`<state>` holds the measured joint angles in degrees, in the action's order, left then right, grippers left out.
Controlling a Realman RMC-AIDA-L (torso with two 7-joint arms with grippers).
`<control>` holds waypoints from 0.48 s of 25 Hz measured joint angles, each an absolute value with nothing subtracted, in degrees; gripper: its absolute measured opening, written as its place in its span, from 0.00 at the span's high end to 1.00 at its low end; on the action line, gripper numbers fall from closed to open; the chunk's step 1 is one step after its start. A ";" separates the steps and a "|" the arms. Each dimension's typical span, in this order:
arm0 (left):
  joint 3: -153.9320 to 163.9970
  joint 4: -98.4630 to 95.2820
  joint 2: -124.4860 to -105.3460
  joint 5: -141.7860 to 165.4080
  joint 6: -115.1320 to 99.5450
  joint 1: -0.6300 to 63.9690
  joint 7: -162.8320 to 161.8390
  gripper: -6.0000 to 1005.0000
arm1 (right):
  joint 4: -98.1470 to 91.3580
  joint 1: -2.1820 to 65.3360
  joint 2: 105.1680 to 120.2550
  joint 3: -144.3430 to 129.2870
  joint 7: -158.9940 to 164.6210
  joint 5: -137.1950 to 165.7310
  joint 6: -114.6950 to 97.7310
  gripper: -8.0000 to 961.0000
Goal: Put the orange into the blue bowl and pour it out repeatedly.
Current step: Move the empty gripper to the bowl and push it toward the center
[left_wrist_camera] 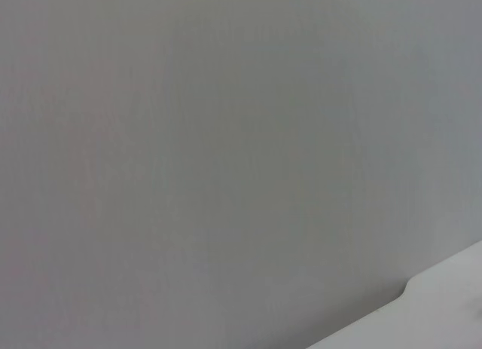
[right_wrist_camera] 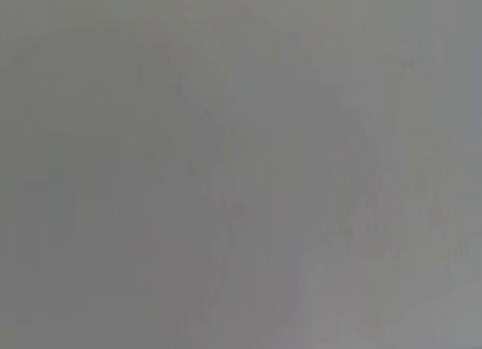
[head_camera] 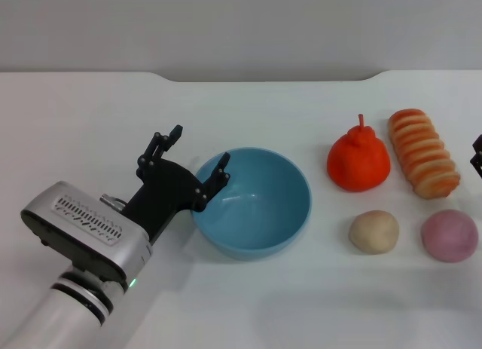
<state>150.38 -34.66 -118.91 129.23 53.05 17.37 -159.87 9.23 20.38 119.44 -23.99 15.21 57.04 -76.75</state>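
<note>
The orange (head_camera: 358, 162) stands upright on the white table (head_camera: 90, 123), to the right of the blue bowl (head_camera: 260, 236) and apart from it. The bowl is upright and has nothing in it. My left gripper (head_camera: 197, 151) is open at the bowl's left rim: one finger (head_camera: 222, 168) sits at the rim and the other finger (head_camera: 172, 136) is outside, to the left. Only a dark sliver of my right gripper (head_camera: 477, 157) shows at the right edge of the head view. Both wrist views show a blank grey surface, and the left one also shows the table's edge.
A ridged orange-cream bread loaf (head_camera: 423, 162) lies right of the orange. A beige ball (head_camera: 373, 231) and a pink ball (head_camera: 449, 234) sit in front of them. The table's far edge runs along the grey wall (head_camera: 241, 25).
</note>
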 joint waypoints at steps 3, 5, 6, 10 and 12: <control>150.38 -34.49 -118.91 129.36 53.32 17.30 -159.87 0.20 | 9.22 20.39 119.44 -23.99 15.49 57.04 -76.73 0.14; 150.38 -34.40 -118.91 129.37 53.39 17.23 -159.87 0.21 | 9.22 20.43 119.44 -23.99 15.56 56.97 -76.72 0.14; 150.38 -34.39 -118.91 129.38 53.39 17.19 -159.87 0.22 | 9.22 20.45 119.44 -23.99 15.57 56.96 -76.72 0.14; 150.51 -34.40 -118.91 129.45 53.47 17.15 -160.15 0.23 | 9.22 20.49 119.44 -23.99 15.68 56.82 -76.72 0.14; 150.52 -34.77 -118.91 129.40 53.51 17.20 -160.39 0.24 | 9.23 20.49 119.44 -23.99 15.71 56.79 -76.72 0.14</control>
